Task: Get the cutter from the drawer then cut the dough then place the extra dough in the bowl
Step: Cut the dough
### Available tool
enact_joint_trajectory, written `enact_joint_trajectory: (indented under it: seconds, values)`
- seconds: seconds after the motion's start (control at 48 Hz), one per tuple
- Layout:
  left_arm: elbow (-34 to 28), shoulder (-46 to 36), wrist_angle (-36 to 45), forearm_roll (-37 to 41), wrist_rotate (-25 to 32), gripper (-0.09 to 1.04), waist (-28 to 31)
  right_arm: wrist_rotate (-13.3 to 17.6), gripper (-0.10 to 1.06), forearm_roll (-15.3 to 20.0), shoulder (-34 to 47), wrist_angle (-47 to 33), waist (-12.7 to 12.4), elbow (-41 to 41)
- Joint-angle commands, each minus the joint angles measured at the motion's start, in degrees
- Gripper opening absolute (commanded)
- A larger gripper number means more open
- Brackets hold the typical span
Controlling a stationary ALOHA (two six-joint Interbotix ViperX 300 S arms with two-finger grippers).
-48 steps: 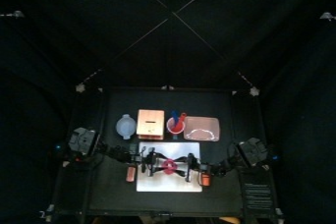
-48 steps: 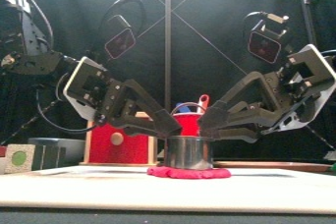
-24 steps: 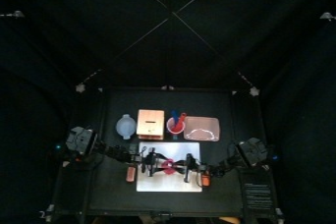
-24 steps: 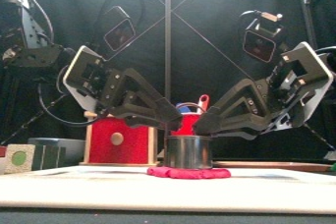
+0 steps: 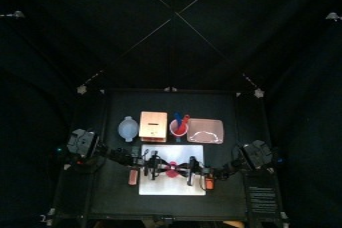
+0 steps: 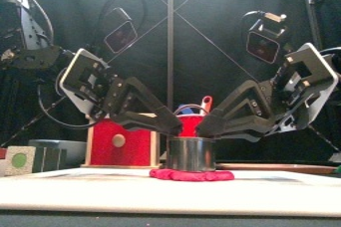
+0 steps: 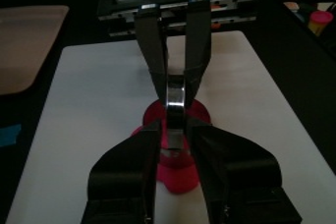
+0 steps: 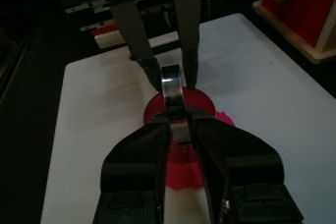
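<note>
1. Change: over the last second both arms have tipped a little steeper above the cutter (image 6: 192, 152). The left arm has shifted more, and the right has hardly moved in the last half-second. The cutter itself has not moved. It stands upright on the dough (image 6: 190, 175), near the middle of the board (image 6: 67, 196).
2. Grip: the left gripper (image 7: 172, 138) and right gripper (image 8: 179, 120) meet over the cutter from opposite sides. Each looks clenched on its thin metal handle, with no gap at the jaw tips in either wrist view.
3. Meaning: the cutter is out of the box (image 6: 123, 143) and the cut is underway, probably in the press-down stage. A pink rim shows all round the cutter's base, so the extra dough is not yet pulled free. Nothing has gone to the bowl (image 5: 128, 127).
4. Edges: bare board lies on every side of the dough, so the cutter is well clear of the board's edge.
5. Room: the box, the red cup (image 6: 190, 124) and the tray (image 5: 207, 129) stand behind the board, the cup right behind the cutter. The bowl sits back left, beside the box, so a carry must pass over or around the box. Straight up is open.
</note>
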Motion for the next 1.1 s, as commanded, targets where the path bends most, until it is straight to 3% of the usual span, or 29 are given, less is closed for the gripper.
enact_joint_trajectory:
  seconds: [0.021, 0.333, 0.479, 0.729, 1.104]
  values:
    - [-0.2, -0.9, 0.4, 0.1, -0.1, 0.63, -0.1, 0.1, 0.60, 0.0, -1.8, -0.1, -0.4, -0.6]
    - [-0.1, -0.9, 0.4, 0.2, 0.3, 0.46, 0.2, 0.1, 0.59, -0.2, -2.0, -0.2, -0.4, -1.0]
    - [-0.1, -0.9, 0.4, 0.1, 0.3, 0.45, 0.2, 0.1, 0.56, -0.1, -2.0, -0.2, -0.5, -1.0]
    - [0.0, -0.9, 0.9, 0.0, 0.3, 0.44, 0.2, 0.1, 0.41, -0.4, -2.0, -0.2, -0.5, -1.0]
    - [-0.4, -0.9, 3.3, 0.1, 0.4, 0.43, -1.1, -0.8, 0.40, -0.2, -2.0, 1.7, -1.1, -0.9]
